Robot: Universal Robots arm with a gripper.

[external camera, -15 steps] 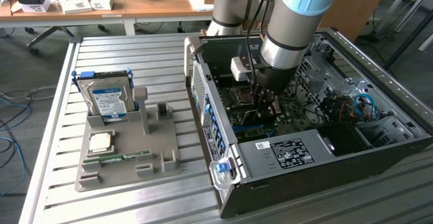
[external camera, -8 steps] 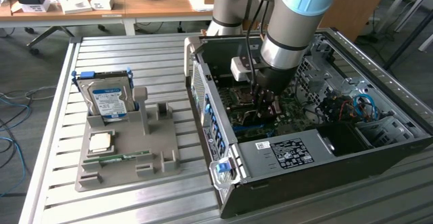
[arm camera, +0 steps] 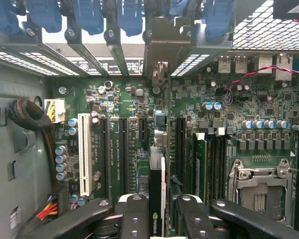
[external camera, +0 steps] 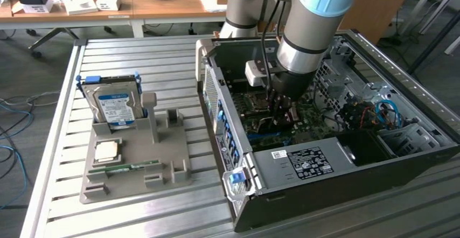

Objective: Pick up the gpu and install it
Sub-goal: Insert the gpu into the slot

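Note:
In the wrist view my gripper (arm camera: 157, 216) is shut on the gpu (arm camera: 156, 194), a thin dark card seen edge-on with a logo on its near edge. The black fingers (arm camera: 133, 214) press it from both sides. The card stands upright over the green motherboard (arm camera: 134, 102), in line with a long black slot (arm camera: 159, 134) between the other expansion slots. In the exterior view the gripper (external camera: 281, 114) reaches down into the open computer case (external camera: 302, 162), just above the board.
A white slot (arm camera: 84, 154) and black slots lie beside the card. The bare CPU socket (arm camera: 259, 189) and a cable bundle (arm camera: 32, 119) flank it. On the table a grey holder (external camera: 137, 168) carries a hard drive (external camera: 115, 106), a CPU (external camera: 106, 151) and a memory stick (external camera: 129, 167).

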